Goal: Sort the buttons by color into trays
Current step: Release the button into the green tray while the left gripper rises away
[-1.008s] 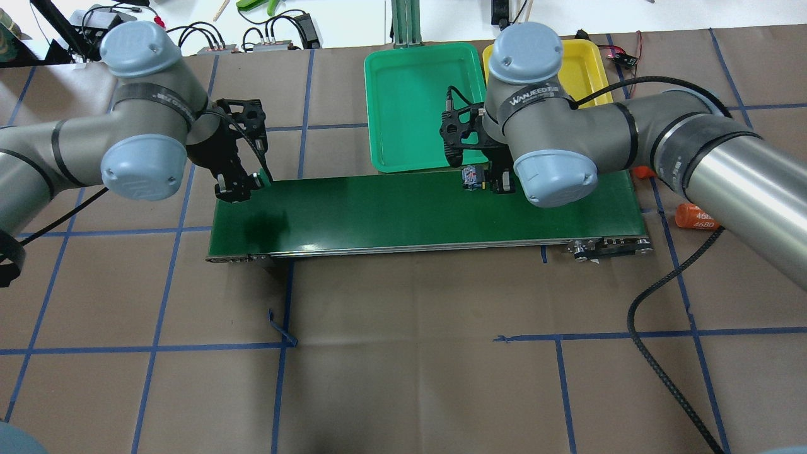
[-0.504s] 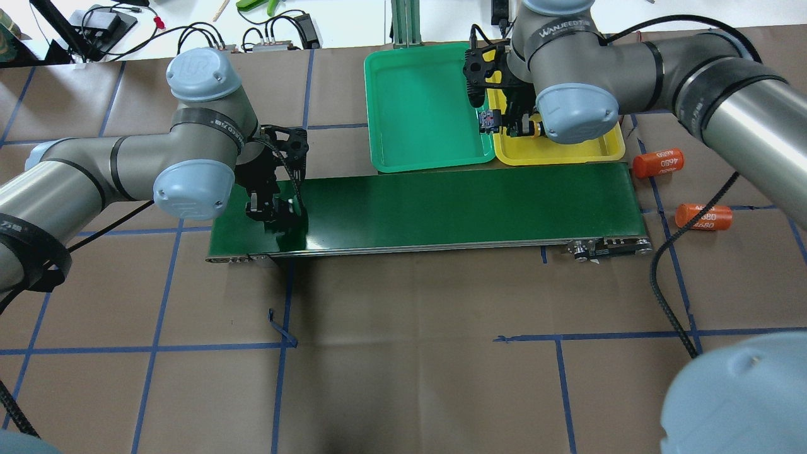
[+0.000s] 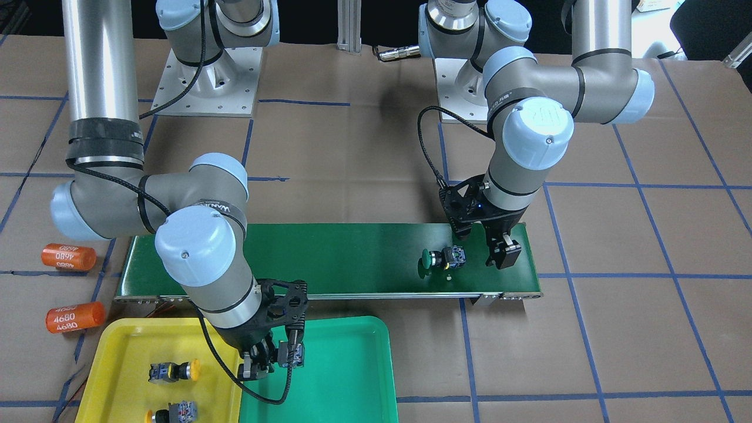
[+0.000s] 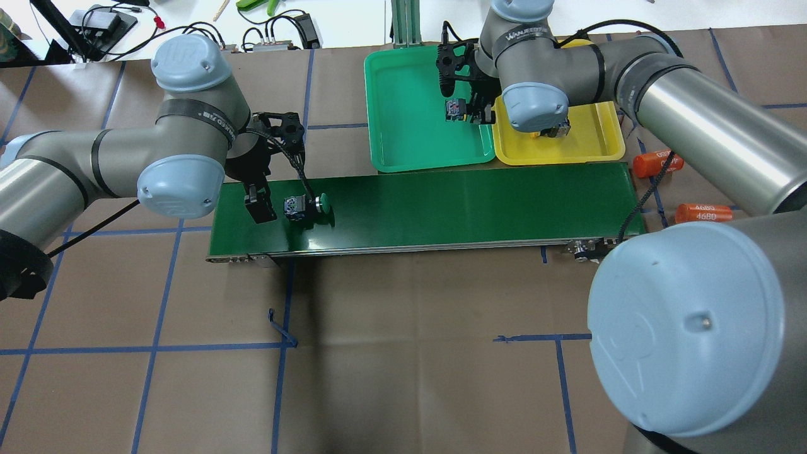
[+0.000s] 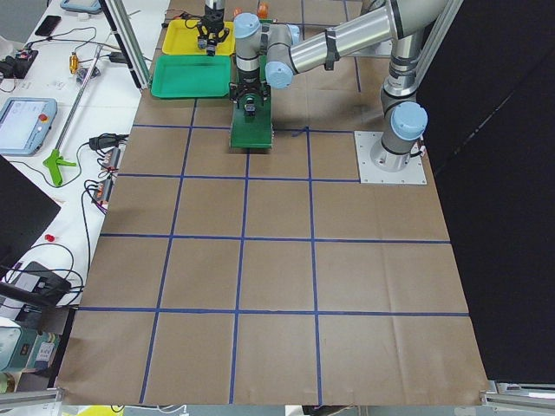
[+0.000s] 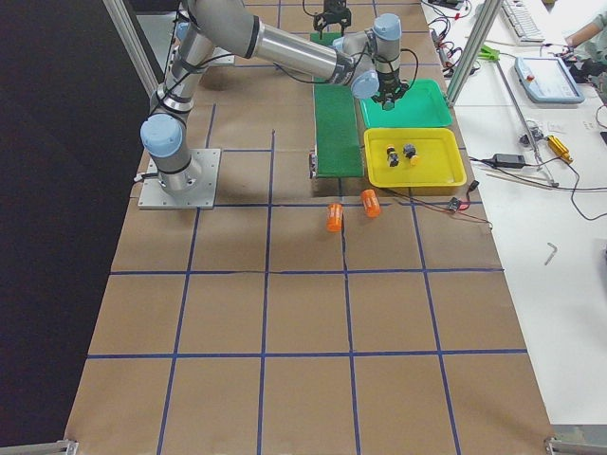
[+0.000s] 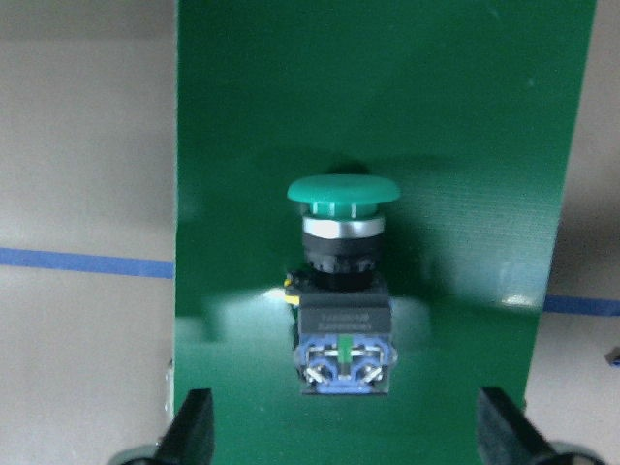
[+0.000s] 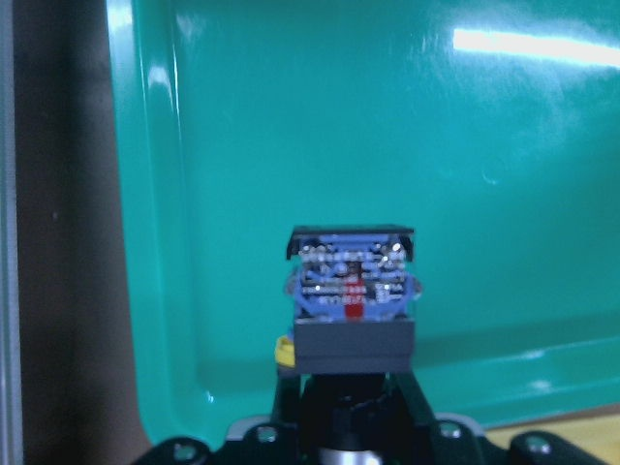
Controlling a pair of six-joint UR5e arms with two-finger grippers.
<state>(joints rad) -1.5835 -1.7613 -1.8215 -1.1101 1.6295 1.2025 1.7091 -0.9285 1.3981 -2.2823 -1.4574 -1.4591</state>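
A green-capped button [image 4: 307,205] [image 7: 344,281] lies on its side on the dark-green belt [image 4: 473,202], near its left end. My left gripper [image 4: 254,198] [image 3: 487,247] is open and empty, just behind the button's body. My right gripper [image 4: 470,110] [image 3: 273,355] is shut on a button [image 8: 351,300] [image 3: 296,355] whose cap is hidden. It holds the button above the green tray [image 4: 410,145] [image 3: 352,382], near the edge next to the yellow tray [image 4: 599,145] [image 3: 117,352]. Two yellow-capped buttons [image 3: 173,371] [image 3: 176,411] lie in the yellow tray.
Two orange cylinders marked 4680 [image 4: 656,164] [image 4: 703,213] lie on the brown paper off the belt's right end. An aluminium post [image 4: 406,22] stands behind the green tray. Cables and tools lie on the white bench beyond the table's far edge.
My left gripper has opened and drawn back left, leaving the green button on the belt. My right gripper has moved left from the trays' shared edge to over the green tray, still holding its button.
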